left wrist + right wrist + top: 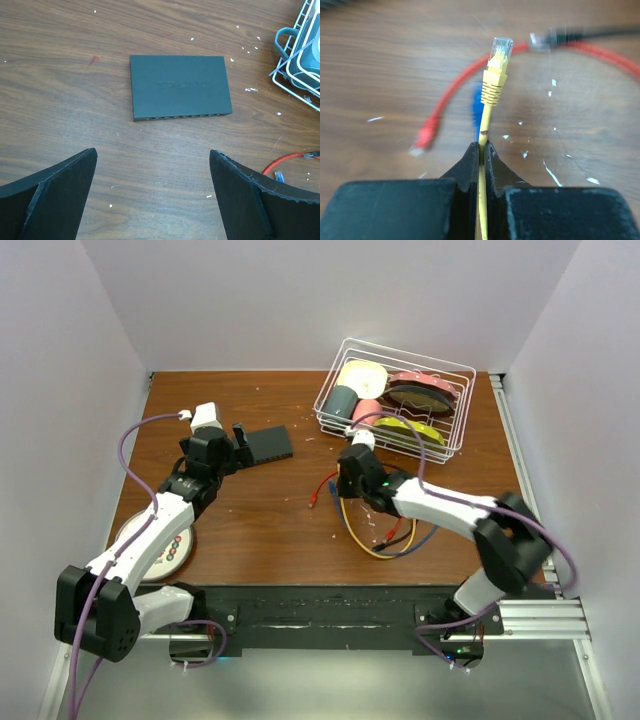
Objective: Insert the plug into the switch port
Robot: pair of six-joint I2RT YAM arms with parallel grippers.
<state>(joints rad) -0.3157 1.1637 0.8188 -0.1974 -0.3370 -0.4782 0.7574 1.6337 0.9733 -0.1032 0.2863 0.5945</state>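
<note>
Clenched on the yellow cable (490, 95) with the right gripper (480, 147), jaws pinched tight just behind the boot. Holding the plug (500, 50) out past the fingertips, clear connector end pointing away from the jaws. Hovering above the wood table (260, 530) near its middle, in front of the white wire dish basket (455, 430). Below the plug: red cable (450, 95) lying flat, blue plug (477, 105) partly hidden behind the yellow one, black cable (590, 32) at the top edge, blurred.

Found the switch (180, 86) flat on the table, left of the basket, toward the far side. Row of sockets along the long edge facing the left gripper (153, 152). Left jaws released, spread wide, nothing between them. Close to the switch, not touching. Well apart from the plug.
</note>
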